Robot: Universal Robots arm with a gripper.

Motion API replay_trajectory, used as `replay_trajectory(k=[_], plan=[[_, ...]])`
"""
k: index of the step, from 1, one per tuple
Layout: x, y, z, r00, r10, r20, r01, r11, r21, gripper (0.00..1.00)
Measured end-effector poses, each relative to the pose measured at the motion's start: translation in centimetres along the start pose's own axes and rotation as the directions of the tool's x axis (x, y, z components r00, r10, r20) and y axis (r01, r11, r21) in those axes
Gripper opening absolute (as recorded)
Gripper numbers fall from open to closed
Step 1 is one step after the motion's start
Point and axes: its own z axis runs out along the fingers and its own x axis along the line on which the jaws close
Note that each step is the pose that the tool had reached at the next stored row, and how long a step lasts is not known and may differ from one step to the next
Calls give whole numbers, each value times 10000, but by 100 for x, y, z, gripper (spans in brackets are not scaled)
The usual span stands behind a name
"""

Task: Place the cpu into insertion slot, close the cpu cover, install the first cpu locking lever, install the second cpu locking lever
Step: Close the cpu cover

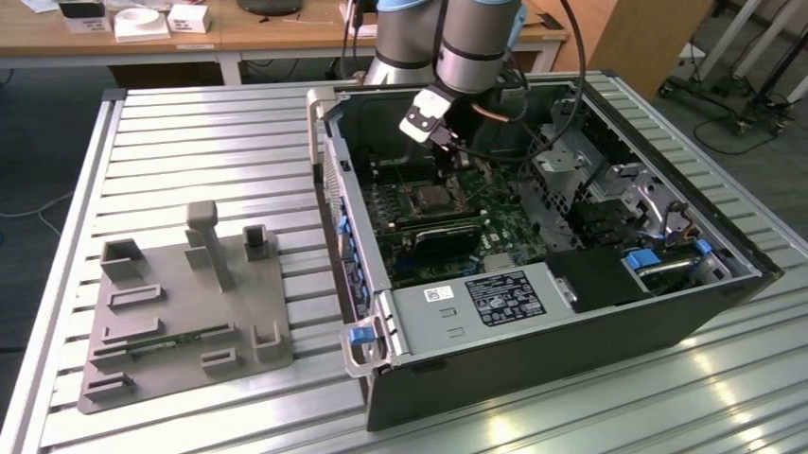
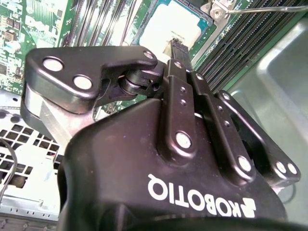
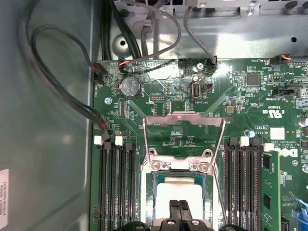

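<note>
The cpu (image 3: 179,192) lies flat in the socket on the green motherboard, its silver top bright in both wrist views (image 2: 168,29). The cpu cover (image 3: 180,165), a thin silvery frame, stands raised beyond the socket. My gripper (image 3: 179,206) is shut with nothing between its fingers, and its tips sit right over the cpu's top (image 2: 176,44). A thin wire (image 2: 260,8) crosses by the socket corner. In the exterior view the gripper (image 1: 445,165) reaches down into the open computer case (image 1: 707,312).
Memory slots (image 3: 115,183) flank the socket, with a fitted module (image 3: 270,192) on one side. Loose cables (image 3: 57,91) hang along the case wall. A grey box with a white label (image 1: 486,298) sits in the case. A grey fixture plate (image 1: 189,312) lies at the exterior view's left.
</note>
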Motion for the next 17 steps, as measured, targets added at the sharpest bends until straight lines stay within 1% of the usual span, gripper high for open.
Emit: replay_trajectory(k=[4,14,17], plan=[[1,0,-39,10000,0,0,0,10000,-7,10],[1,0,-42,10000,0,0,0,10000,-15,10],[1,0,-53,10000,0,3,0,10000,-13,10]])
